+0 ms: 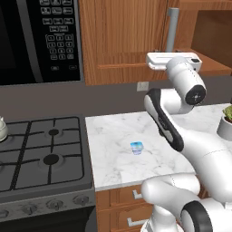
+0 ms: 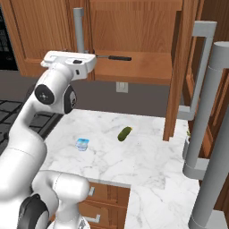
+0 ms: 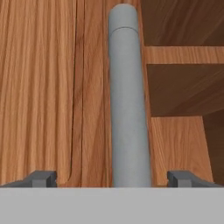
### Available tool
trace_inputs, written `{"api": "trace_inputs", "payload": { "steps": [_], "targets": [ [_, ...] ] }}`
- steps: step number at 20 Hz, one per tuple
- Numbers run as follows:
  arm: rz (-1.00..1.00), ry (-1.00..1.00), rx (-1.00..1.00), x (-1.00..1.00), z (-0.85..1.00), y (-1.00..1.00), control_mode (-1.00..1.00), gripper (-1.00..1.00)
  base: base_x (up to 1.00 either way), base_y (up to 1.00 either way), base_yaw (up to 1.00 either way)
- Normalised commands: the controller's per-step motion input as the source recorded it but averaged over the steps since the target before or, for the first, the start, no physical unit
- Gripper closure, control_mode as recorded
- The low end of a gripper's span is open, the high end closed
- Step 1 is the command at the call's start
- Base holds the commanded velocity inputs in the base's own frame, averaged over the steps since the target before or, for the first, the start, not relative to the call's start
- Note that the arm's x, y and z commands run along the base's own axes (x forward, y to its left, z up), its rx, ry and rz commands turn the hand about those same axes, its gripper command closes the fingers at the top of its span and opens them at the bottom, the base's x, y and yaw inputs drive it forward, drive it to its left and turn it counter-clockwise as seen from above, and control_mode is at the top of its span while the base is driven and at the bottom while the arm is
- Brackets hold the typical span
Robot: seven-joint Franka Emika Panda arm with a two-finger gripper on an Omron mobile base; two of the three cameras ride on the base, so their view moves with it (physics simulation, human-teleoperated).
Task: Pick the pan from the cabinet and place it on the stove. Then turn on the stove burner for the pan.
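My gripper is open, its fingertips standing wide on either side of the grey bar handle of the cabinet, not touching it. From the base cameras my hand is raised at the foot of that handle. In the open cabinet the pan's thin black handle lies on the bottom shelf; its bowl is hidden behind my hand. The stove sits at lower left, its wider stove burner at the front.
A microwave hangs above the stove, and a white kettle stands at its left edge. On the marble counter lie a small blue object and a green pickle. An open cabinet door and tall bar handles stand at right. A potted plant stands at right.
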Motion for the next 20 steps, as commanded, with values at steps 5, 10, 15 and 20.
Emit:
{"api": "trace_inputs", "payload": {
  "steps": [5,10,15,20],
  "targets": [
    [0.02,0.00,0.00,0.10,0.00,0.00,-1.00,-1.00,0.00,0.00,0.00],
    [0.01,0.00,0.00,0.13,0.00,0.00,-1.00,1.00,0.00,0.00,0.00],
    [0.01,0.00,-0.01,0.09,0.00,0.01,-1.00,1.00,0.00,0.00,0.00],
    [0.00,0.01,-0.10,-0.05,-0.12,0.17,-1.00,1.00,0.00,0.00,0.00]
  ]
}}
